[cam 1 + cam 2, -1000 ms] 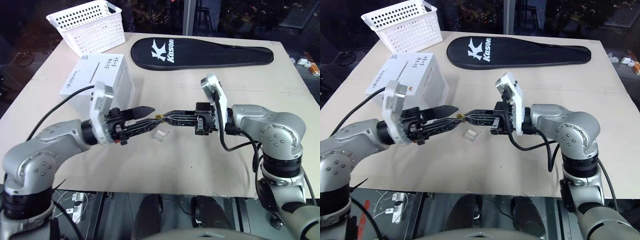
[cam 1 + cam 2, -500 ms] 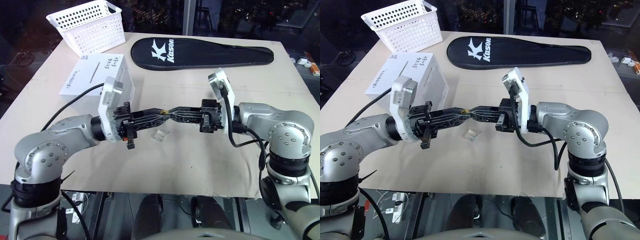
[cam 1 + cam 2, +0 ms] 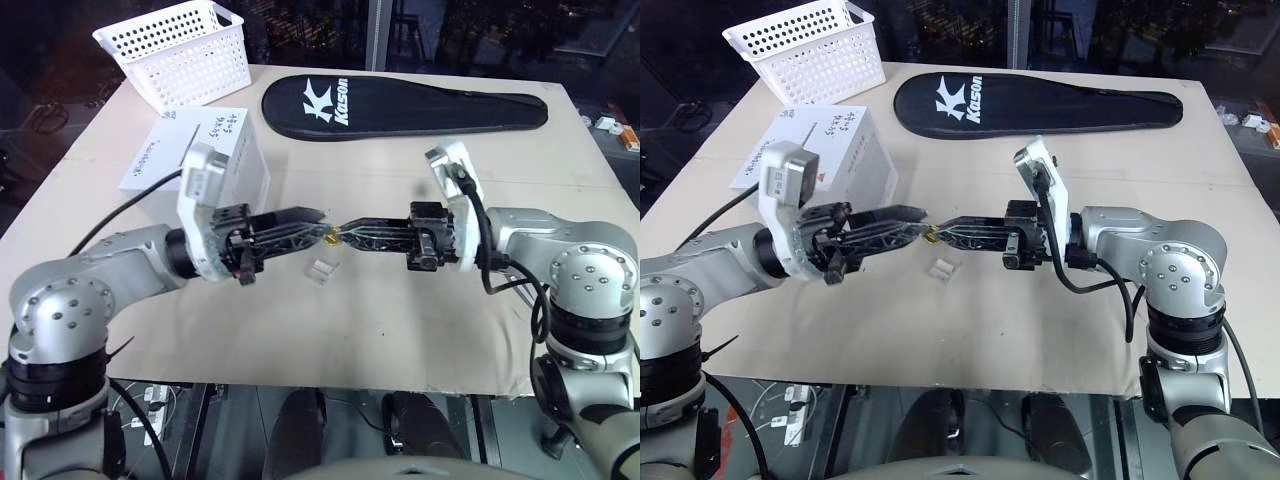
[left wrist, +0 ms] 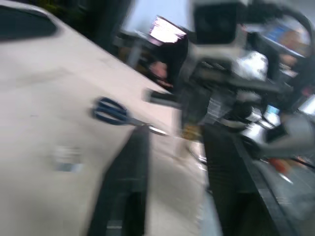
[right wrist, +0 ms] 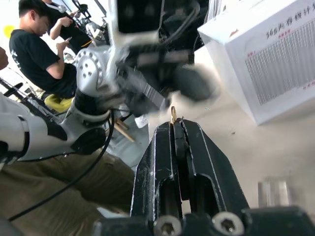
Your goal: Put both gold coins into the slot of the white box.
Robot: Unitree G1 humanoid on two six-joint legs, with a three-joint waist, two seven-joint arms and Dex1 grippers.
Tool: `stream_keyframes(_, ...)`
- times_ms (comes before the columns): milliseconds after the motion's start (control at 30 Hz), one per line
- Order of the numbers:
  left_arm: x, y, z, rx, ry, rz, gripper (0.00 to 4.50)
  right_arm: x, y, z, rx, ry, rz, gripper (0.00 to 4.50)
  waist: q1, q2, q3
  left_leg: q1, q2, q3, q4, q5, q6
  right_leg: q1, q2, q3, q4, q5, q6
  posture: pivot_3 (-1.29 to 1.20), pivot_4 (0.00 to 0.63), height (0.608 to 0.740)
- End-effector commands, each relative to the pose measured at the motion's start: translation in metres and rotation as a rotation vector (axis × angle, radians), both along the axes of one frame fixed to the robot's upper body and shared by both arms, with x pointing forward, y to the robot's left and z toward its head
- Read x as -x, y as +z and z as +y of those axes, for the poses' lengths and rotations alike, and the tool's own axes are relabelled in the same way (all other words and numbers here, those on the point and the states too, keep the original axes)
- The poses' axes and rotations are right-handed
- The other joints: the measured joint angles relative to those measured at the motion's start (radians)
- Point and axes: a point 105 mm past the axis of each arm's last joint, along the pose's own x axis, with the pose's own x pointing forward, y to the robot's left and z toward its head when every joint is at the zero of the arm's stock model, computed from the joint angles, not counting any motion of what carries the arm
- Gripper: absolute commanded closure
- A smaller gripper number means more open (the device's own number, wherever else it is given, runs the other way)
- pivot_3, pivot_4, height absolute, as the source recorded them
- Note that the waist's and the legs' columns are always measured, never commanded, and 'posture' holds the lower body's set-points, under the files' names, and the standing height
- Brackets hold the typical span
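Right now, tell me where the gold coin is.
The gold coin is pinched at the right gripper tip, mid-table above the clear case, facing the left gripper.

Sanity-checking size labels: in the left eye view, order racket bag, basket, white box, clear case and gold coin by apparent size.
1. Racket bag
2. Basket and white box: look alike; the left arm covers part of the box, so unranked
3. Clear case
4. Gold coin, pinched in the right gripper

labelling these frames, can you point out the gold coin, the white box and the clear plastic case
gold coin (image 5: pixel 173 114), right wrist view, its edge sticking out past the fingertips
white box (image 3: pixel 247 167), left eye view, its side wall
clear plastic case (image 3: pixel 320 271), left eye view, its top face
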Motion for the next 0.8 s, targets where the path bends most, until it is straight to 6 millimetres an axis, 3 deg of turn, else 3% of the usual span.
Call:
stream_keyframes(33,0.003,0.007,0.002,0.002,0.006,-0.047,2.58,0.006,0.010,-0.002,-0.032,0.018,-0.033,4.50,0.000,0.000,0.000,0.000,0.000,0.000,0.000,0.000,0.000,0.000,0.000,0.000,0.000,0.000,0.000,0.00,0.150,0.740)
stream_keyframes(267,0.012,0.006,0.000,0.022,-0.053,-0.013,2.58,0.005,0.011,-0.004,-0.032,0.013,-0.030,4.50,0.000,0.000,0.000,0.000,0.000,0.000,0.000,0.000,0.000,0.000,0.000,0.000,0.000,0.000,0.000,0.00,0.150,0.740)
stream_keyframes(300,0.014,0.007,-0.001,0.024,-0.063,-0.009,2.96,0.004,0.011,-0.003,-0.032,0.012,-0.031,4.50,0.000,0.000,0.000,0.000,0.000,0.000,0.000,0.000,0.000,0.000,0.000,0.000,0.000,0.000,0.000,0.00,0.150,0.740)
stream_keyframes(800,0.023,0.003,-0.007,0.013,-0.125,0.029,2.96,0.006,0.016,0.000,-0.046,0.026,-0.043,4.50,0.000,0.000,0.000,0.000,0.000,0.000,0.000,0.000,0.000,0.000,0.000,0.000,0.000,0.000,0.000,0.00,0.150,0.740)
